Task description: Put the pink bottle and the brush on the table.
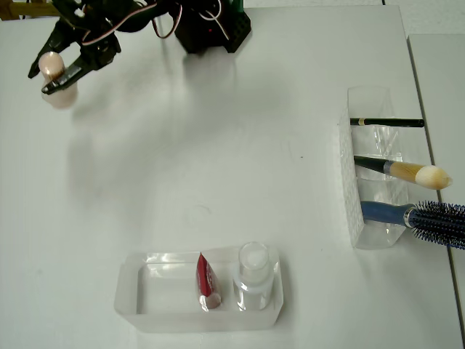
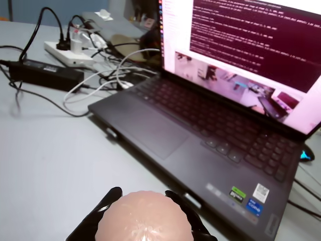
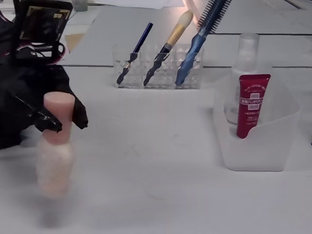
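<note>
My gripper (image 1: pixel 48 76) is shut on the pink bottle (image 1: pixel 58 81) at the far left of the white table (image 1: pixel 218 160). In the fixed view the bottle (image 3: pixel 54 146) stands upright with the black fingers (image 3: pixel 46 122) clamped around its cap; whether its base touches the table I cannot tell. In the wrist view the bottle's rounded pink end (image 2: pixel 143 221) sits between the gripper (image 2: pixel 143 197) fingers. The brush (image 1: pixel 408 173) lies slanted in the middle slot of a clear holder (image 1: pixel 367 218) at the right, cream tip pointing outward; it also leans in the holder in the fixed view (image 3: pixel 173 35).
The holder also carries a thin black pencil (image 1: pixel 385 122) and a blue hairbrush (image 1: pixel 429 217). A clear tray (image 1: pixel 131 294) near the front holds a red sachet (image 1: pixel 205 280) and a clear white-capped bottle (image 1: pixel 254 273). The arm's black base (image 1: pixel 211 29) stands at the back. A laptop (image 2: pixel 210 140) and cables lie beyond.
</note>
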You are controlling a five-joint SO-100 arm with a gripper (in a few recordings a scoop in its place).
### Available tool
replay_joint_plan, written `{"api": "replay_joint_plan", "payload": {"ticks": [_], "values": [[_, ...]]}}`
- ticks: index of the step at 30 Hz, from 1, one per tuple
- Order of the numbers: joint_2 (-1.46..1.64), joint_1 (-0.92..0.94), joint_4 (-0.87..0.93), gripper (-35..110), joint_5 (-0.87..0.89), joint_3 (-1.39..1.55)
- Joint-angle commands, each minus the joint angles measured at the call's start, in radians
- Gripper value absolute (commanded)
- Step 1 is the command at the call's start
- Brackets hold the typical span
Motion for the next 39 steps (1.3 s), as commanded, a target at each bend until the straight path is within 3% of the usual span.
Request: {"api": "replay_joint_plan", "payload": {"ticks": [1, 9, 17, 39], "values": [[0.025, 0.023, -0.089, 0, -0.015, 0.011], [-0.092, 0.094, -0.21, 0, 0.06, 0.04], [-0.213, 0.112, -0.29, 0, 0.293, 0.02], [-0.399, 0.172, -0.29, 0, 0.178, -0.015]]}}
